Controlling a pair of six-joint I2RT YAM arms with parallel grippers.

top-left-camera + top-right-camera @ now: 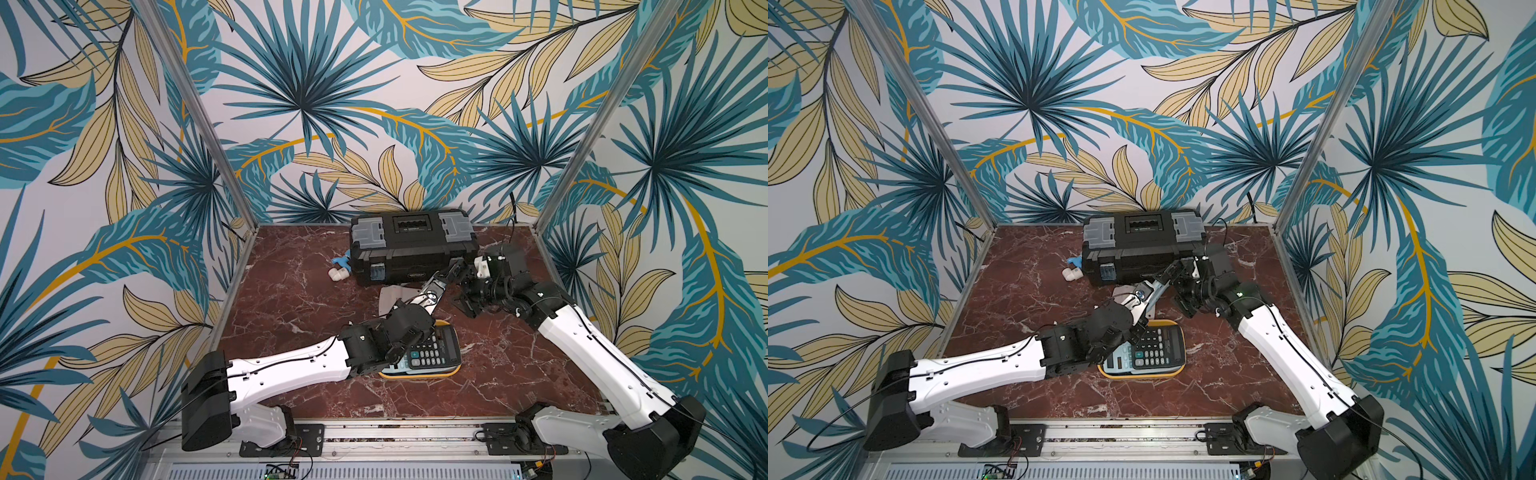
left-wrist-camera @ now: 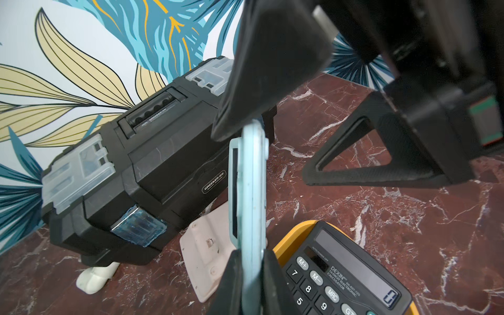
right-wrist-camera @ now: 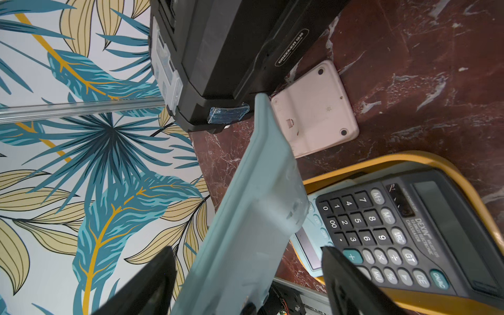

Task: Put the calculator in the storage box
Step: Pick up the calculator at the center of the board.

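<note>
Left wrist view, slip risk: the left claw (image 2: 252, 261) is clamped on only the near end of the pale blue calculator (image 2: 249, 191), which stands on edge. We judge it could pivot or drop if that grip loosens too soon.
Handover risk: the right claw (image 3: 246, 251) straddles the far end with its fingers apart. If it closes off-centre, it could twist the calculator loose.
Tray risk: the yellow tray (image 3: 450, 169) holds a black calculator (image 3: 395, 226) lying over a second blue calculator (image 3: 311, 240). We think a third may perch on the pile or slide over the rim.
Calculator look: thin, flat, rigid plastic with rounded corners and a smooth back.
Calculator place: in the air over the worktop (image 3: 409, 68), between the tray near its middle and the black toolbox (image 3: 231, 54) at its back edge. It is near a pink calculator (image 3: 313, 111) lying face down.
</note>
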